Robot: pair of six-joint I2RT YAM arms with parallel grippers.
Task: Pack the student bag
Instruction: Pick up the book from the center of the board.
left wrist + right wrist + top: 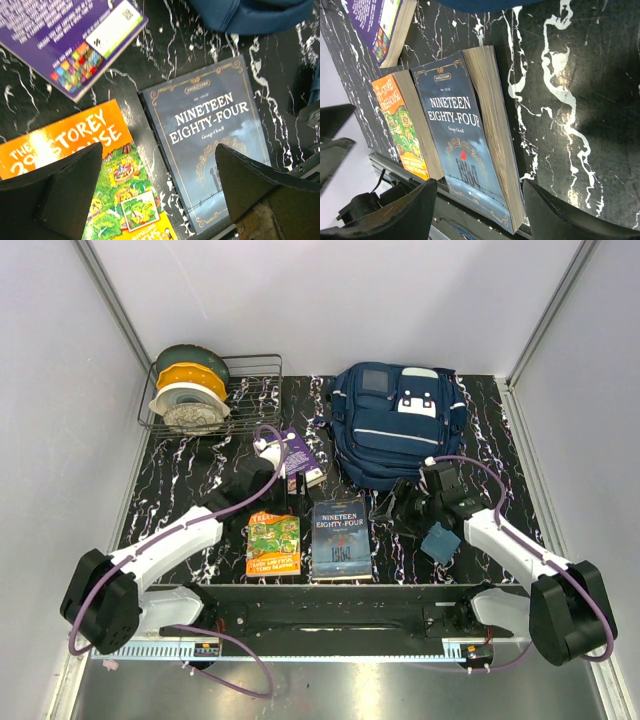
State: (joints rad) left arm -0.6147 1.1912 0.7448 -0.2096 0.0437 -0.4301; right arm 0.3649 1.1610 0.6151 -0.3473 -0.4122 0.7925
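The student bag [400,425] is a navy backpack with white stripes, lying at the back right of the black marbled table; its lower edge shows in the left wrist view [250,15]. In front of it lie a blue "Nineteen Eighty-Four" book [341,539] [210,120] [455,130], an orange picture book [273,544] [85,130] and a purple book [300,458] [65,40]. My left gripper [283,480] [159,150] hovers open above the books, holding nothing. My right gripper [385,510] [480,187] is open just right of the blue book, empty.
A wire rack [262,368] with dishes stands at the back left. A small teal-blue pouch [440,542] lies under the right arm near the front edge. White walls close in the table on three sides.
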